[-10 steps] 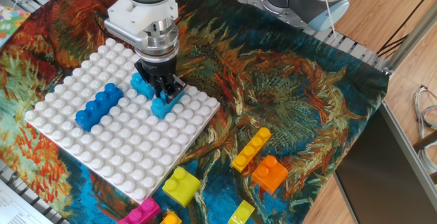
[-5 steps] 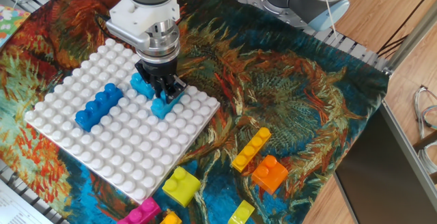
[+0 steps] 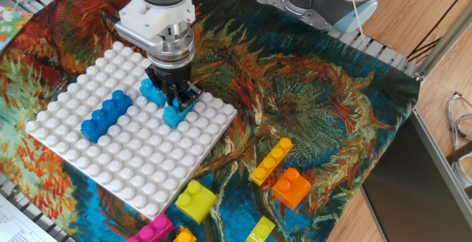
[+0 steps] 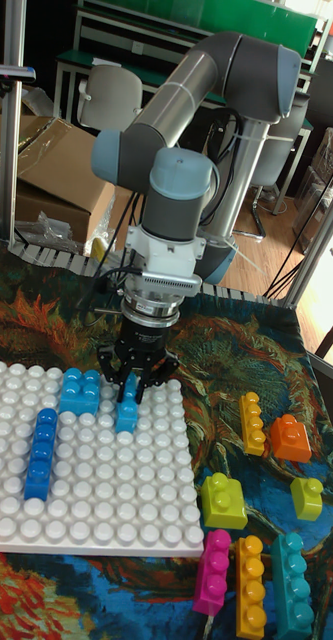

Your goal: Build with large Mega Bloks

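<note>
Fingers [image 4: 119, 364] clenched on a light blue brick [image 4: 127, 408], gripper [image 3: 175, 96] low over the white baseplate [image 3: 133, 161]. Brick seated on the studs, just beside another light blue block [image 3: 152, 91]; dark blue brick [image 3: 105, 114] farther left.

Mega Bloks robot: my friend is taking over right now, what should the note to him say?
Pincer: shut on the light blue brick, pressing it onto the white baseplate.
On the plate: a dark blue brick and another light blue block.
Loose on the cloth: orange-yellow brick, orange block, two lime blocks, a pink brick, an orange brick, a teal brick.
Done: two placed, third being seated.
Left: let go, then add the loose ones.
</note>
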`<state>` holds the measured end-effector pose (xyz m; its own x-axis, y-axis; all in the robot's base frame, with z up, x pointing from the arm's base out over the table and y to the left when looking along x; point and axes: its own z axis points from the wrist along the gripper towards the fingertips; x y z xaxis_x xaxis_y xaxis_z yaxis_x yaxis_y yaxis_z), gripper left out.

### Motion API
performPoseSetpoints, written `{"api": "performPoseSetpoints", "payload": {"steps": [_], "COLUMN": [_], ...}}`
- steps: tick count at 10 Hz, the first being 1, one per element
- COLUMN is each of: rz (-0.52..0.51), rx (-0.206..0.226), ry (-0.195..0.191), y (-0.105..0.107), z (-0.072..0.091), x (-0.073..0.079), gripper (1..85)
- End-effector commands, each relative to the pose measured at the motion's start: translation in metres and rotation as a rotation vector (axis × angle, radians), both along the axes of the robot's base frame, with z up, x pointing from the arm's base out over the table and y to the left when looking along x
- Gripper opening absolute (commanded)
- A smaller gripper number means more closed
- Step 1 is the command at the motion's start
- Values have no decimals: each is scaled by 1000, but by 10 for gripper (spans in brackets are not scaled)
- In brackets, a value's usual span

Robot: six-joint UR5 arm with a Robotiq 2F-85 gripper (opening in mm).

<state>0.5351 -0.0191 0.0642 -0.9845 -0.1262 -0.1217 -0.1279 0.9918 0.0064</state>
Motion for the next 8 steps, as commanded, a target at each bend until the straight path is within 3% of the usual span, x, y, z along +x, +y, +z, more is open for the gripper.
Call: {"api": "performPoseSetpoints", "payload": {"steps": [1,2,4,5,8], "rz": [29,38,51,52,-4], "rx": [9,9,15,26,41], "ry": [-5,-8,-7,-3,10], "y": [2,2,1,1,7], "z": [8,9,16,24,36], "x": [2,2,1,-2,-5], "gripper": [493,557,540,470,50]}}
